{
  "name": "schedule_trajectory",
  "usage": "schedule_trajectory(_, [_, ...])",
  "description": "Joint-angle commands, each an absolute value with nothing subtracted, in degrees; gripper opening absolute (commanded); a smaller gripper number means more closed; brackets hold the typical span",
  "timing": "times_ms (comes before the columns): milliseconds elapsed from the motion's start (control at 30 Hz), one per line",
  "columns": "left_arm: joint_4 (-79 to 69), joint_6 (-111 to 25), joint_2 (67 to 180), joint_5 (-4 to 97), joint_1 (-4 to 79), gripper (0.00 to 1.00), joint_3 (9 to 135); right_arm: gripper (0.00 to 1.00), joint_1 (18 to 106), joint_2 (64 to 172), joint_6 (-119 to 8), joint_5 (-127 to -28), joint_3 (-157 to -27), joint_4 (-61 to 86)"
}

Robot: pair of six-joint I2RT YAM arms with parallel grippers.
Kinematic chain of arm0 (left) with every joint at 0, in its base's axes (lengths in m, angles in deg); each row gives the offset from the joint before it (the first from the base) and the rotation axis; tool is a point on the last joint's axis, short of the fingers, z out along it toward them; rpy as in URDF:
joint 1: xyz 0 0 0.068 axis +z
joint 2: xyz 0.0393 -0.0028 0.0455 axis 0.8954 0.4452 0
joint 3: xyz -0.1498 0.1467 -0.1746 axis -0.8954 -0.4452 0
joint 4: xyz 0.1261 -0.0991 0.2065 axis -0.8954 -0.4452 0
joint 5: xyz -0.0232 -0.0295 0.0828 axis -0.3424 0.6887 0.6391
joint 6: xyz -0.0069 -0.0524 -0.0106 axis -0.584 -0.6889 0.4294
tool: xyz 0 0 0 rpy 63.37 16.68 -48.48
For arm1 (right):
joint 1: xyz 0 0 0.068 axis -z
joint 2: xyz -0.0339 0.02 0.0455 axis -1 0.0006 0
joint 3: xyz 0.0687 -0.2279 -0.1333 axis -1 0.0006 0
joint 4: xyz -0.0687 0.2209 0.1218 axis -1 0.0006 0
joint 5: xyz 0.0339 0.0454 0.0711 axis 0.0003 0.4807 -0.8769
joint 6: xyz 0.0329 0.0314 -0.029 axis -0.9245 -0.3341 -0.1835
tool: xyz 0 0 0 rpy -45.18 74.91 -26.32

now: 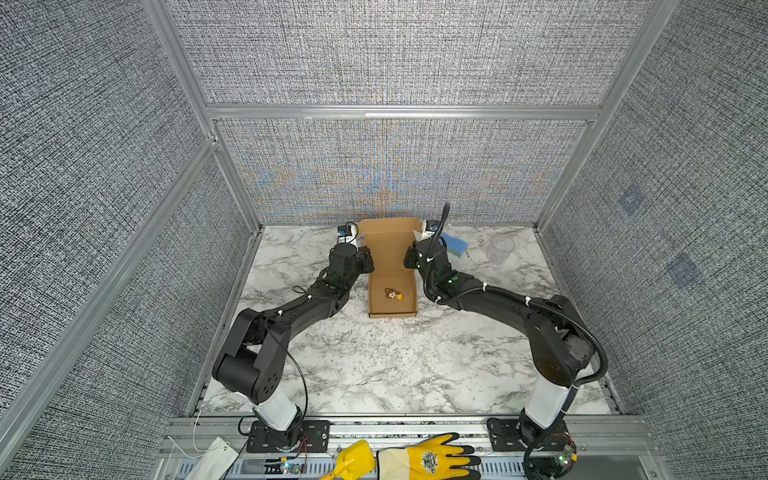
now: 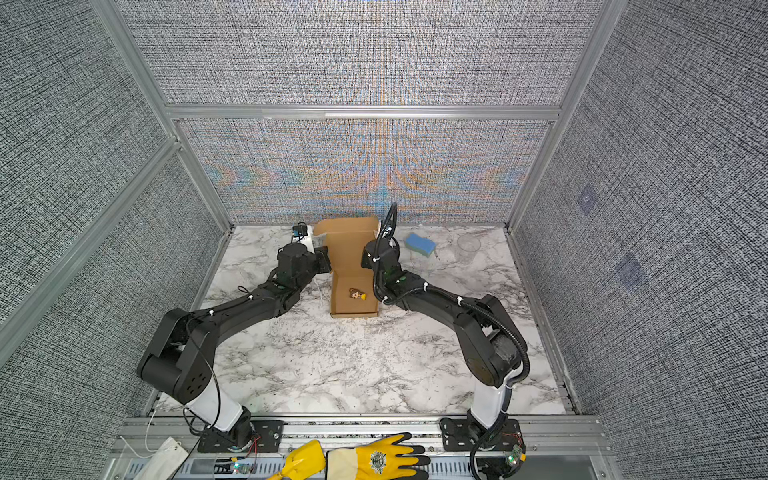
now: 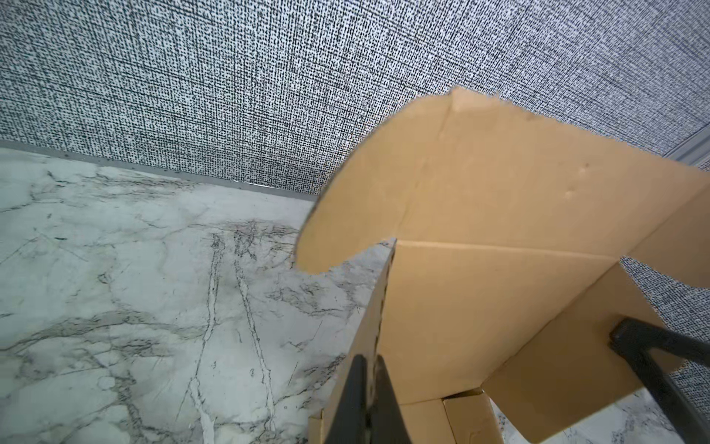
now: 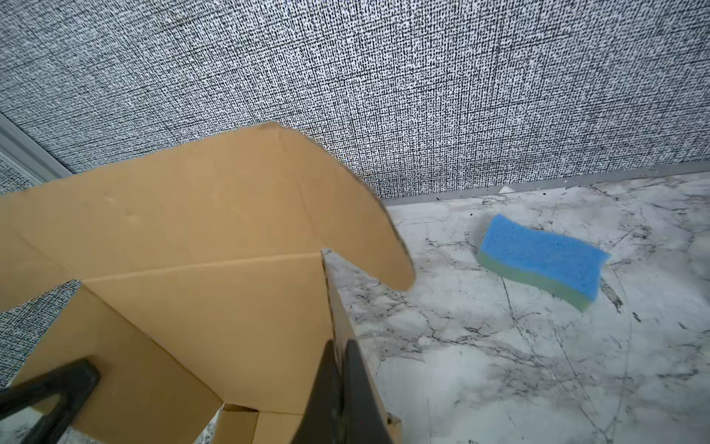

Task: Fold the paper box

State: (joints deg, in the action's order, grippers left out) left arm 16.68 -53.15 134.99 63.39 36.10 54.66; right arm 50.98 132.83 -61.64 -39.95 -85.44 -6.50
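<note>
Paper box (image 1: pixel 390 253) sits at the far middle of the marble worktop (image 1: pixel 374 365), close to the back wall. Its tray (image 1: pixel 392 305) is already formed at the near end and its lid (image 3: pixel 480 300) is raised at the far end. On the left, the left tool (image 3: pixel 369 388) is closed on the lid's left side edge, with one finger on each face of the cardboard. Just beyond that grip, the rounded left ear flap (image 3: pixel 365 200) splays outward over the worktop. Inside the tray lies a small toy figure (image 1: pixel 393 294). On the right, the right tool (image 4: pixel 341 384) pinches the lid's right side edge in the same way, and the right ear flap (image 4: pixel 345 215) juts out towards the blue sponge (image 4: pixel 541 261), which lies apart from the paper box. The likely next step is bringing the lid down over the tray. If the ears are not turned inward first, they would probably land outside the tray walls and jam. Both grips are thin edge pinches, so uneven pulling by the two arms could twist or crease the lid, or let it slip free. Nothing pins the light tray, so it may lift or slide.
</note>
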Motion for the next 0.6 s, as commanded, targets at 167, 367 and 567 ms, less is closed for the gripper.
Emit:
schedule_trajectory(167, [29.7,-52.1,131.4,68.4,33.5,0.05,47.2,0.0,48.8,128.8,-58.6,-37.9,-76.9,-22.2])
schedule_trajectory(367, [38.2,-50.1,129.5,69.0,31.5,0.05,40.9,0.0,47.4,127.8,-57.4,-38.4,-72.0,-27.8])
schedule_trajectory(567, [44.8,-48.9,128.3,70.1,29.7,0.04,36.0,0.0,45.2,127.2,-54.8,-37.0,-65.0,-37.2])
